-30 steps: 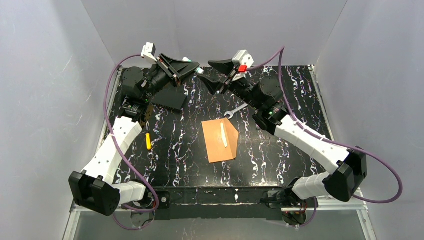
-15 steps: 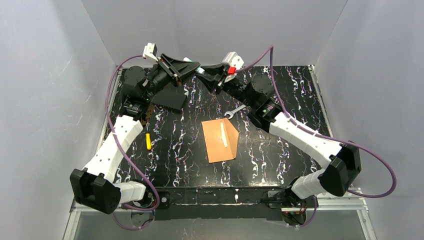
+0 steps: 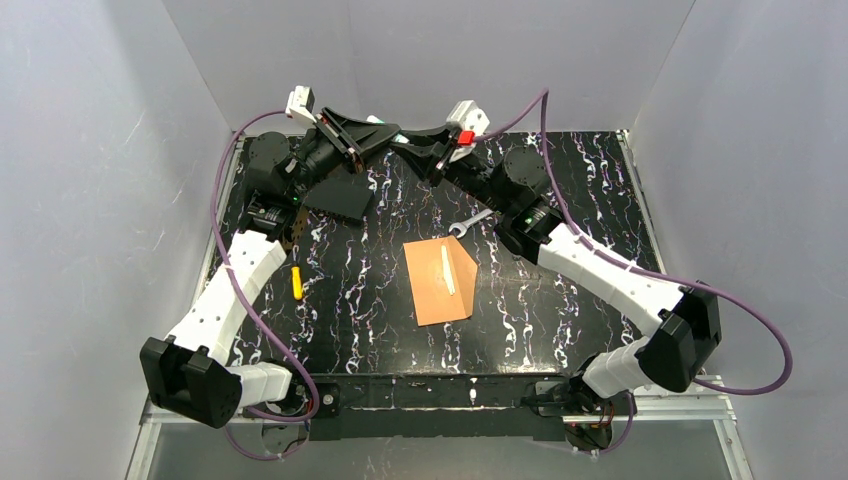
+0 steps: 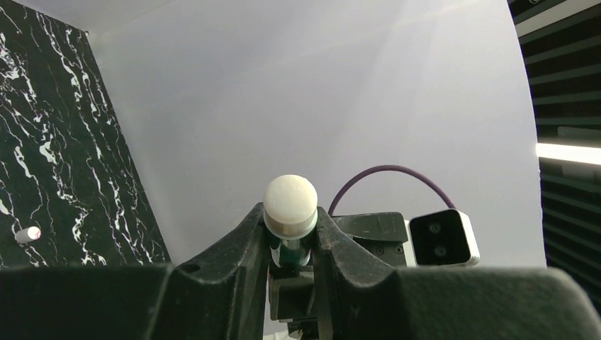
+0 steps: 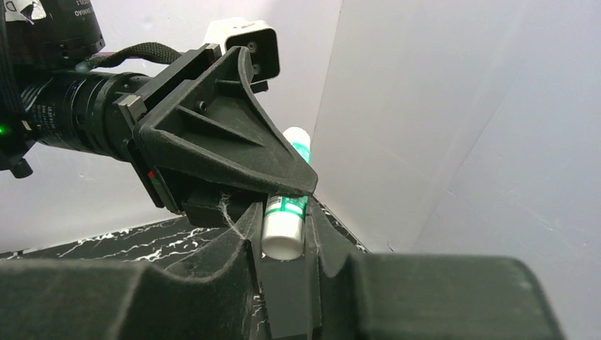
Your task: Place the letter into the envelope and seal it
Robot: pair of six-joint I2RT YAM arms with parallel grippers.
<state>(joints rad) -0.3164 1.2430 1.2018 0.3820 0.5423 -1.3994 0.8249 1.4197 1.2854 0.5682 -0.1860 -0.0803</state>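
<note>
Now, with my left fingers (image 4: 234, 244) clamped on the glue stick (image 5: 285, 225) and my right fingers (image 5: 329, 251) closed on its other end, a crooked pull could drop it.

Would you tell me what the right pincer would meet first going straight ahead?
The glue stick lies between its jaws now; straight beyond, it would likely hit the left pincer gripping that stick.
</note>
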